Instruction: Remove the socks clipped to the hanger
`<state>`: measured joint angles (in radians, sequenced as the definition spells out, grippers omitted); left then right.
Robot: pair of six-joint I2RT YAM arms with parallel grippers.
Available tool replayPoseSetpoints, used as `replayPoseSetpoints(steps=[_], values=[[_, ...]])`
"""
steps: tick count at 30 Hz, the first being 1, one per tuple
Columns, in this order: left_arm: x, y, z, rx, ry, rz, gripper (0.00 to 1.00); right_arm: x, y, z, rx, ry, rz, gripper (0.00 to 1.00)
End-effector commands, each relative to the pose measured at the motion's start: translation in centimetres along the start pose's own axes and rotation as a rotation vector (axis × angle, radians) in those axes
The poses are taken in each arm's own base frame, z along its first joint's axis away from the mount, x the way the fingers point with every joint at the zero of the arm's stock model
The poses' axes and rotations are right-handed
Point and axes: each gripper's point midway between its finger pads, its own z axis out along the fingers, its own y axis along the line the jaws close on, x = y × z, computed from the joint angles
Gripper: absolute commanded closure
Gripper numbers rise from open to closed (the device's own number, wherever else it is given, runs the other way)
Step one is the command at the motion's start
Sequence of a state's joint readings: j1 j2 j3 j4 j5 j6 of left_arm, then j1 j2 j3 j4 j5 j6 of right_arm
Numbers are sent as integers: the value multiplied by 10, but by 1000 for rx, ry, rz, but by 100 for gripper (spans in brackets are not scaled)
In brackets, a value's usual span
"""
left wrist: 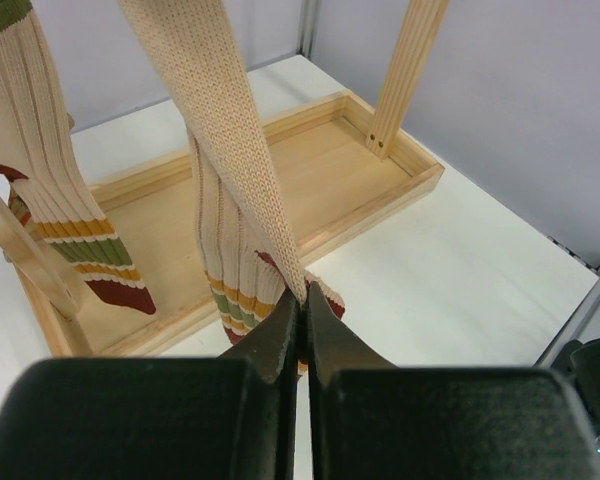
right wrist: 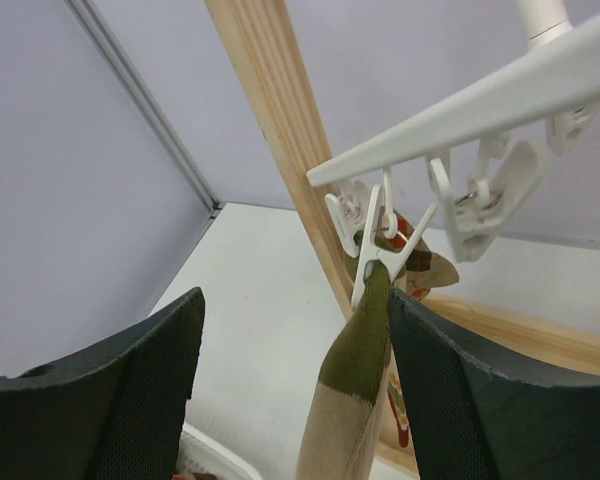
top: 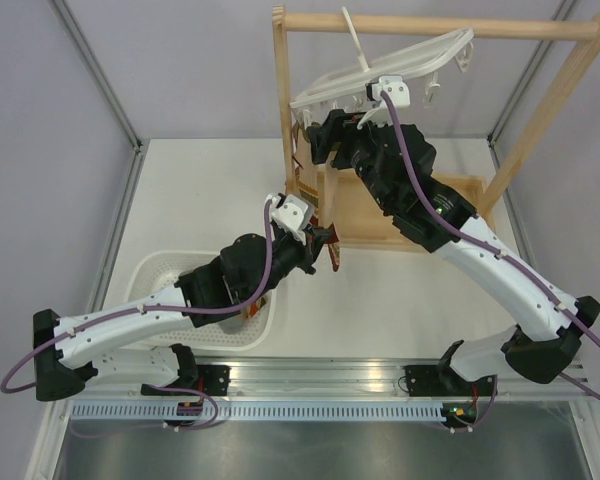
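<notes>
The left gripper (left wrist: 302, 335) holds its jaws pressed together on a cream sock (left wrist: 220, 130), stretched tight above the wooden tray (left wrist: 310, 170) on the bench (left wrist: 460, 260). The right gripper (right wrist: 292, 330) has its jaws spread on both sides of an olive-topped sock (right wrist: 358, 360), maybe the same one, hanging from a clip (right wrist: 378, 250) of the white hanger (right wrist: 460, 110).

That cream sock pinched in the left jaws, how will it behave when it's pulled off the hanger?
Likely floppy: the sock is drawn into a thin twisted strip. Its knit fabric will probably stretch before releasing. It looks light, so the tilted hanger may swing along.
</notes>
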<state>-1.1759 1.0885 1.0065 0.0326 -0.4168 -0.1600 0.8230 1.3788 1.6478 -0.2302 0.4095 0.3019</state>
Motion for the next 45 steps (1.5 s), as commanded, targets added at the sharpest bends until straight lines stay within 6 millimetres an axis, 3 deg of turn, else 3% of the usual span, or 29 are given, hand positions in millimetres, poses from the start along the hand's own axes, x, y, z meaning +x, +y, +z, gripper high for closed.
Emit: replayPoseSetpoints(steps=[1,9,14,24,28,29,34,37,38,40,45], values=[[3,-7,-6,41,15,33,98,-1,-9,12,79,-4,-50,22],[1,-6,-9,45,10,24,98,5,-16,24,142,-3,-72,22],[0,-7,-10,47,6,26,98,-6,-18,27,169,-30,-83,21],[-4,-4,-16,45,-7,17,98,-3,-25,55,273,-25,-142,23],[-7,-2,-18,41,-16,15,98,-2,-30,57,309,-27,-143,31],[-7,-2,-19,43,-17,14,98,-5,-29,56,308,-33,-138,38],[-7,-2,-19,43,-17,13,98,-9,-32,54,323,-42,-135,53],[-6,-3,-19,46,-14,11,98,-13,-33,52,328,-52,-132,69],[-4,-3,-19,45,-11,12,98,-14,-33,52,329,-55,-134,83],[-2,-2,-18,40,-7,11,98,-16,-34,52,334,-60,-133,95],[17,5,-19,13,26,7,98,-21,-34,51,333,-71,-130,99]])
